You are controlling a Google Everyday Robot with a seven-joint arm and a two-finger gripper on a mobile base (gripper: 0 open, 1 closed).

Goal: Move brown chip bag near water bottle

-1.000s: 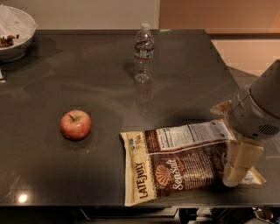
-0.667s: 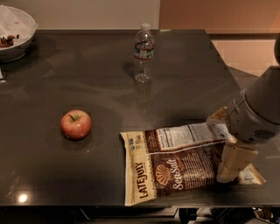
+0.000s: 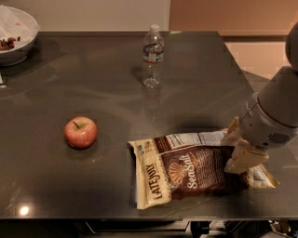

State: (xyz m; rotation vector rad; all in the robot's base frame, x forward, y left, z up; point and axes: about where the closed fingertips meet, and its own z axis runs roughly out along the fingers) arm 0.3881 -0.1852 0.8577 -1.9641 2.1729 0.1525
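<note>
**End effector edging inward over the bag's right end**

Since a second ago, the end effector (image 3: 237, 148) is sitting a little further left and up along the right end of the chip bag (image 3: 191, 174), while the bag itself has shifted and crumpled a little. Whether the end effector is open or already clamping the bag, I cannot tell; it is pressing close against the bag's right edge.

The bag is lying flat near the front edge of the worktop (image 3: 93, 83), well apart from the water bottle (image 3: 152, 58), which is standing upright toward the back. Judging by its crinkled, puffy look, the bag is likely handling as light, soft and fragile, so a pinch on the sealed end seam is looking safer than squeezing the middle. Its film may be sliding easily on the smooth surface.

The worktop is showing as dark and glossy, with an apple (image 3: 80, 132) to the left and a white bowl (image 3: 16, 39) at the far left corner. A pale wall (image 3: 93, 14) is running behind.
</note>
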